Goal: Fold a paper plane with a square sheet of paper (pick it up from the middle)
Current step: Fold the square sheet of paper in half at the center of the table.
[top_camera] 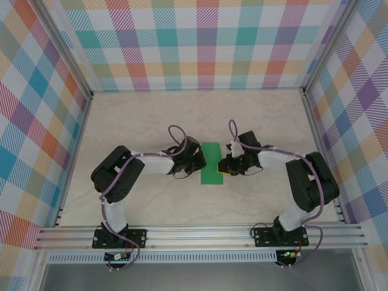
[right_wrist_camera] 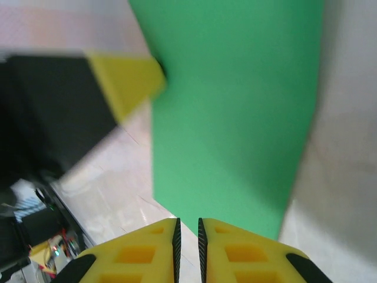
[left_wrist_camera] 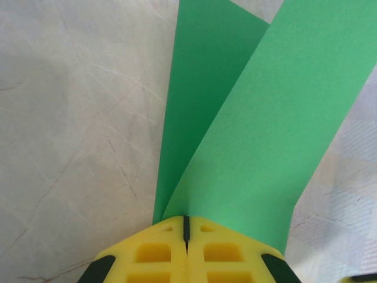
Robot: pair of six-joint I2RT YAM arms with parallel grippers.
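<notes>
The square sheet of paper point(top_camera: 212, 162), bright green, lies folded into a narrow upright strip between my two grippers. In the left wrist view the paper point(left_wrist_camera: 265, 130) shows two layers that meet at my left gripper point(left_wrist_camera: 186, 227), and the upper flap lifts away from the lower one. That gripper point(top_camera: 199, 162) is shut, with its tips at the strip's left edge; I cannot tell if paper is pinched between them. My right gripper point(right_wrist_camera: 187, 227) stands at the strip's right edge point(top_camera: 225, 163) with a narrow gap and nothing in it. The paper point(right_wrist_camera: 235, 106) lies just beyond its tips.
The pale marble-look tabletop point(top_camera: 151, 115) surrounds the paper. Checked walls point(top_camera: 200, 42) close the back and both sides. An aluminium rail point(top_camera: 200, 233) runs along the near edge with both arm bases on it.
</notes>
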